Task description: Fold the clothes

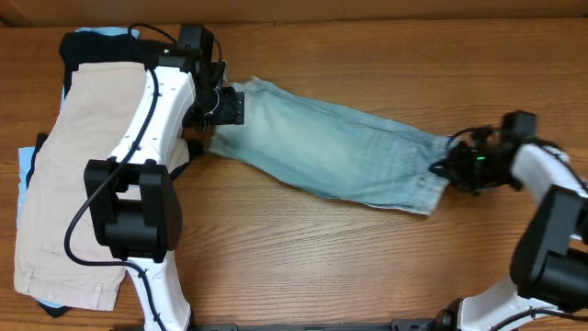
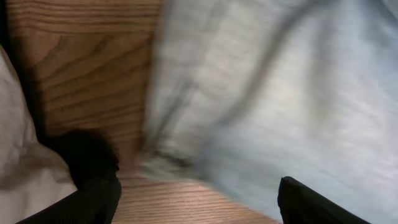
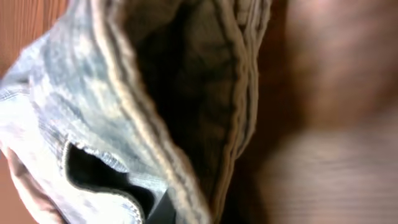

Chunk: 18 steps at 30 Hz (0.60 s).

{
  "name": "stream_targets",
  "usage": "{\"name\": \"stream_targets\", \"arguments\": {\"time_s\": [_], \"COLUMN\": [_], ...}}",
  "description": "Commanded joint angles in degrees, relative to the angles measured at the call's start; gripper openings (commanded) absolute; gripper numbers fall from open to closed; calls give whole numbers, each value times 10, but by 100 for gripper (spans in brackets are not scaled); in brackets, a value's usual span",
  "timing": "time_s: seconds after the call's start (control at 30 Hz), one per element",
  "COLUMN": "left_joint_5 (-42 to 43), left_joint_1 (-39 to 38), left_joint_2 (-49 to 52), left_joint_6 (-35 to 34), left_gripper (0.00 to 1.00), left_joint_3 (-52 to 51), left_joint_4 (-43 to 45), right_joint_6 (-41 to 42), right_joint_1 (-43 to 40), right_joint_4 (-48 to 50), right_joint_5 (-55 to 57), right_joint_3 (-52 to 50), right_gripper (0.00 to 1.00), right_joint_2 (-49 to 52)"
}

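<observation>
faded light-blue denim shorts [image 1: 340, 152] lie stretched across the wooden table [image 1: 367, 267] - right gripper [image 1: 452, 165] looks clamped on one end, left gripper [image 1: 230, 106] sits spread wide at the other, holding nothing. denim's floppy but thick at the seams - i'd pinch the stitched edges.

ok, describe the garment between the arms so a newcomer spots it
On the wooden table, right of the pile topped by beige shorts, one garment lies alone between the left gripper and right gripper. It's the denim shorts: faded light blue, the only piece between the arms.
</observation>
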Motion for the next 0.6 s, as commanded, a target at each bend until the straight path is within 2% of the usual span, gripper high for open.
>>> {"name": "stream_targets", "arguments": {"time_s": [0.0, 0.13, 0.27, 0.4, 0.57], "left_joint_5": [-5, -6, -6, -5, -5], "left_joint_1": [-3, -3, -3, -3, -3], "left_joint_2": [-7, -7, -7, -7, -7], "left_joint_6": [16, 35, 41, 41, 41], "left_gripper": [84, 84, 84, 84, 84], "left_joint_3": [9, 9, 9, 9, 9], "left_joint_4": [-2, -14, -17, -16, -13], "right_joint_6": [-71, -129, -130, -117, -42], "right_joint_1": [-58, -67, -17, 83, 220], "right_joint_4": [-80, -220, -285, -301, -253], "right_joint_5": [-3, 19, 54, 76, 143], "right_joint_3": [99, 233, 324, 372, 372], "right_gripper": [4, 4, 4, 4, 4], "right_joint_2": [-35, -40, -40, -40, -32]}}
